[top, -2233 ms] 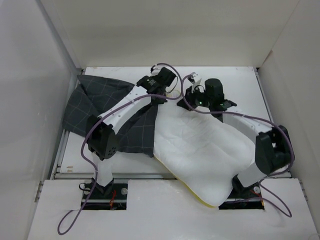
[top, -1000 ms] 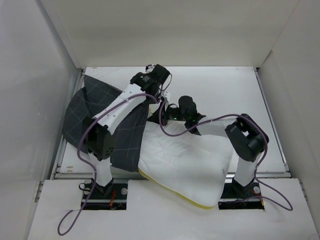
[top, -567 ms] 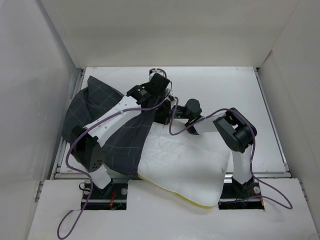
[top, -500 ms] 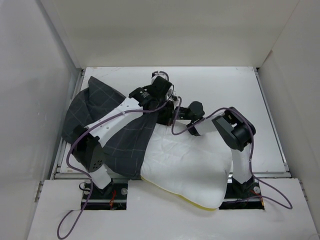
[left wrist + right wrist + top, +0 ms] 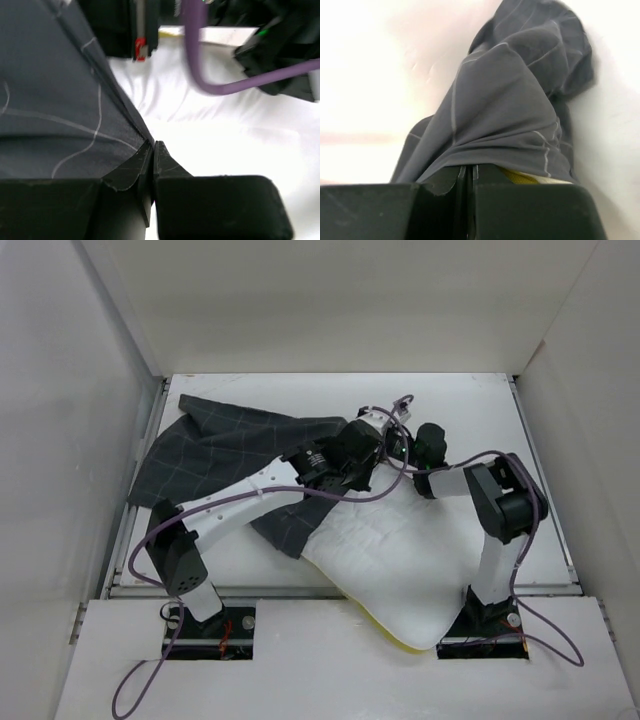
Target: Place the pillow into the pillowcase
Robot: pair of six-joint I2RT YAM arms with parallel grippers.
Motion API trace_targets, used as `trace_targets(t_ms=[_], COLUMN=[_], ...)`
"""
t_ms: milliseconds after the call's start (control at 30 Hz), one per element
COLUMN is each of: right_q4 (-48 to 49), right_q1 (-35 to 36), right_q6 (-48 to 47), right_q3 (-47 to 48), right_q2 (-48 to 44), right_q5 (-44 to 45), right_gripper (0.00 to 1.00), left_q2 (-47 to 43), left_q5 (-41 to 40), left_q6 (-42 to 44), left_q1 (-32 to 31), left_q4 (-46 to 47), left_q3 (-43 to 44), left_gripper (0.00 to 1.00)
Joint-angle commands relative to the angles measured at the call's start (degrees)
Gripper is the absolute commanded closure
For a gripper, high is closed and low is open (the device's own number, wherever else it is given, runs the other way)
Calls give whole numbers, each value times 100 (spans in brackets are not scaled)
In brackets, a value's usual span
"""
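Note:
The dark grid pillowcase (image 5: 220,450) lies spread across the left and middle of the table, one flap hanging toward the front. The white pillow (image 5: 400,555) lies at the front right, its yellow edge toward the near rim. My left gripper (image 5: 378,443) reaches across to the pillow's far corner. In the left wrist view it (image 5: 153,146) is shut on the pillowcase's hem (image 5: 60,100), beside the white pillow (image 5: 215,135). My right gripper (image 5: 412,452) faces it closely. In the right wrist view it (image 5: 468,167) is shut under the draped pillowcase (image 5: 510,110), with the pillow's yellow edge (image 5: 527,177) beside its fingers.
White enclosure walls (image 5: 60,440) stand on the left, back and right of the white table (image 5: 470,400). Purple cables (image 5: 395,410) loop over both wrists. The pillow's near corner overhangs the table's front edge by the right arm's base (image 5: 490,615).
The left gripper has moved right along the pillow's far edge. The left one has dragged the pillowcase hem rightward, stretching the cloth across the table. The pillow has shifted right.

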Motion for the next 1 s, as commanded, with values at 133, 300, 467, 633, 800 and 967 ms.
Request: trace_targets(t_ms=[133, 300, 467, 633, 800, 967], right_q4=[-1760, -4252, -6204, -7508, -8650, -8978], right_q1=[-616, -802, -802, -741, 655, 1912], right_q6=[-771, -2079, -2907, -3654, -3830, -4049], right_q3=[979, 2105, 1553, 1061, 394, 252], right_q2=[-468, -282, -1342, -2434, -3586, -4062], right_q5=[1795, 1695, 2664, 2824, 4352, 4301], right_gripper=[100, 36, 20, 14, 7, 1], left_q2=[473, 694, 10, -878, -1168, -1563], left_q5=[146, -301, -821, -1128, -1287, -1147], left_q6=[-72, -291, -616, -1336, -2320, -2656], left_q1=[-25, 440, 503, 555, 608, 608], left_q4=[-170, -511, -513, -670, -943, -680], left_q3=[625, 986, 434, -838, -1956, -3115], left_gripper=[100, 3, 1, 1, 1, 1])
